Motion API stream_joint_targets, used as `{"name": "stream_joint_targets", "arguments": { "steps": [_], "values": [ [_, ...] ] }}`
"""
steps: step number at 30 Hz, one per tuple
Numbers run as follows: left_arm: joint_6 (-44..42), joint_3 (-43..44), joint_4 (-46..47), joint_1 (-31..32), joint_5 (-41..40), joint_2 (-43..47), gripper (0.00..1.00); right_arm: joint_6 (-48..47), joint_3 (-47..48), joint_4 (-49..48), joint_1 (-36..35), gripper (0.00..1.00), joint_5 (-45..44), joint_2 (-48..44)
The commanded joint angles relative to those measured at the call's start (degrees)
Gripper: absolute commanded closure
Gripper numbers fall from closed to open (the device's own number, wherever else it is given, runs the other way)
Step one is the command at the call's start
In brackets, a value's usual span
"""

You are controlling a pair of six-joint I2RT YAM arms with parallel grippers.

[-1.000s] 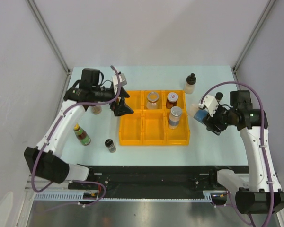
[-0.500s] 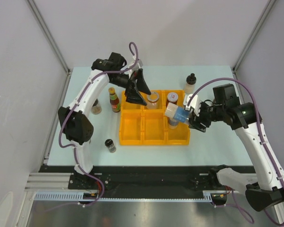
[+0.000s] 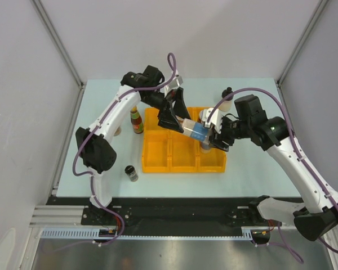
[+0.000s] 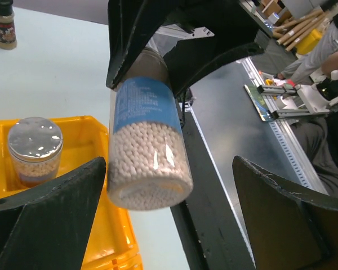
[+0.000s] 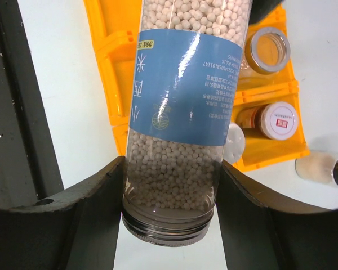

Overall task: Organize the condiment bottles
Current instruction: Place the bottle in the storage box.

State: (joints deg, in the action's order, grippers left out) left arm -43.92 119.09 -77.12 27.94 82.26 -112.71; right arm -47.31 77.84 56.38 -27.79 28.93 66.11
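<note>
Above the middle of the yellow-orange tray [image 3: 158,164], the blue-labelled bottle [image 3: 195,131] hangs in the air, clamped near its lid end by the right gripper [image 3: 213,136]. Its long axis lies almost level and runs from the right gripper toward the left gripper [image 3: 178,119] — the flat bottom points into the left jaws, which stand wide apart and touch nothing. In the left wrist view the bottle sits closer to one finger than the other, so I think the left arm must centre itself before closing; this looks like a handover, approx. half done. The bottle is a clear, smooth cylinder w/ a glossy label, full of small white beads, and has a ribbed screw lid — round and slippery, so it may turn in a light grip.
</note>
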Motion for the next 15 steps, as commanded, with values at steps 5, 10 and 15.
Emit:
{"name": "stream_joint_targets", "arguments": {
  "steps": [5,10,15],
  "values": [
    [3.4,-0.2,-0.1,1.2,1.9,-1.6,0.0,3.7,2.7,-10.6,-3.3,0.89,-2.7,1.9],
    [6.0,-2.8,3.5,1.8,-0.3,-1.2,0.07,4.6,2.9,-13.3,-3.8,0.89,-4.3,3.2],
    [7.3,-4.0,5.5,2.2,-0.7,-1.1,0.17,5.2,3.7,-14.2,-4.3,0.89,-4.8,4.6]
  ]
}}
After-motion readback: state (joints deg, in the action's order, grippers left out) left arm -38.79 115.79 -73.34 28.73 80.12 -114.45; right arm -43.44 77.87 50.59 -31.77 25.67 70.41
